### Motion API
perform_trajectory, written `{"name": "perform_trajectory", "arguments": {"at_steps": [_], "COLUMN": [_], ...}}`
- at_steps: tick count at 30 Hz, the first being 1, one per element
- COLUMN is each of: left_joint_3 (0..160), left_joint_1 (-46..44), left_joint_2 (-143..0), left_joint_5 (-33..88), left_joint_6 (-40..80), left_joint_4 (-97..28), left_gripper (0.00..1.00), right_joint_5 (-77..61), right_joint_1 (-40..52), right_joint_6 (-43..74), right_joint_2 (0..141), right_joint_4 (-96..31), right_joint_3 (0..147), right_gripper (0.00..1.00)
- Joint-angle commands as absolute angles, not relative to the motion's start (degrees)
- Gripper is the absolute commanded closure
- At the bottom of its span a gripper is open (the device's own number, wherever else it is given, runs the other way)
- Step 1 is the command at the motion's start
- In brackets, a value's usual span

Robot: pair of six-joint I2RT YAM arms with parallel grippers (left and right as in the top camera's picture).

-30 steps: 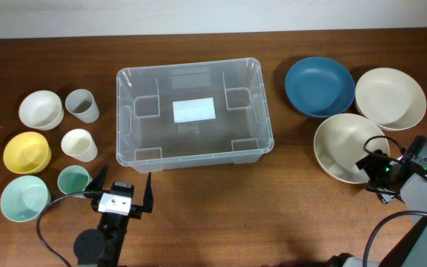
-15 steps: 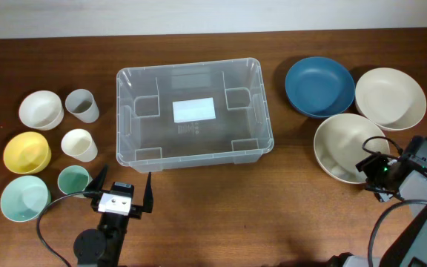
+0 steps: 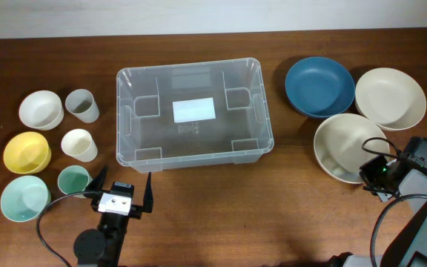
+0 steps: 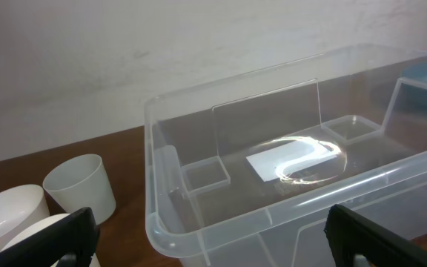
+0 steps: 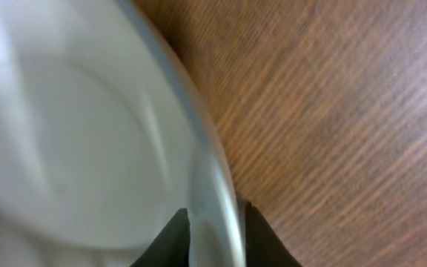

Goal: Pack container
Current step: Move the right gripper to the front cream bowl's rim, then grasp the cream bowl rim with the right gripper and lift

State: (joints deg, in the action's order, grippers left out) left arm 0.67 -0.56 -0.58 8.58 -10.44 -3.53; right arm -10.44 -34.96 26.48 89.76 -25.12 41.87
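The container [image 3: 121,119], a large clear plastic bin with a white label on its base, stands empty at the table's middle. Just in front of its near wall my left gripper [image 3: 124,176] stands open. In the left wrist view the container's rim [image 4: 273,215] shows between the two spread fingers [image 4: 58,237] of that gripper [image 4: 213,241]. At the right, my right gripper [image 3: 366,171] is closing on the near right rim of a beige bowl [image 3: 343,144]. The right wrist view shows one finger inside the bowl [image 5: 73,133] and one outside, the gripper [image 5: 215,237] not yet pinching the rim.
A blue bowl [image 3: 319,86] and a cream bowl [image 3: 390,97] sit behind the beige one. Left of the container are a white bowl [image 3: 39,109], grey cup [image 3: 82,105], white cup [image 3: 78,144], yellow bowl [image 3: 27,152], green cup [image 3: 73,179] and mint bowl [image 3: 24,199].
My right gripper's jaws are closing around the beige bowl's rim. The left arm and the container have not moved.
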Motion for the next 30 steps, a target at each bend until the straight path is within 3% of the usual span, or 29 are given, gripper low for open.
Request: {"name": "perform_trajectory", "arguments": {"at_steps": [1, 4, 11, 19, 24, 30], "left_joint_3": [0.51, 0.51, 0.51, 0.51, 0.51, 0.51], "left_joint_1": [-0.21, -0.21, -0.21, -0.21, -0.19, -0.21], "left_joint_2": [-0.30, -0.30, -0.30, -0.30, -0.30, -0.30], "left_joint_5": [8.60, 8.60, 8.60, 8.60, 8.60, 8.60], "left_joint_6": [-9.93, -9.93, -9.93, -9.93, -9.93, -9.93], "left_joint_4": [-3.90, -3.90, -3.90, -3.90, -3.90, -3.90], "left_gripper": [0.00, 0.00, 0.00, 0.00, 0.00, 0.00], "right_joint_5": [-10.07, -10.09, -13.80, -35.35, -58.74, -65.34], "right_joint_1": [-35.33, -35.33, -35.88, -44.73, -50.76, -48.97], "right_joint_6": [26.61, 26.61, 27.03, 23.90, 15.27, 15.07], "right_joint_2": [90.28, 90.28, 90.24, 87.74, 86.39, 80.55], "right_joint_4": [-26.39, -27.22, -29.19, -30.94, -32.58, -34.11], "right_joint_3": [41.34, 41.36, 41.43, 41.47, 41.47, 41.91], "right_gripper": [0.89, 0.96, 0.96, 0.96, 0.96, 0.96]}}
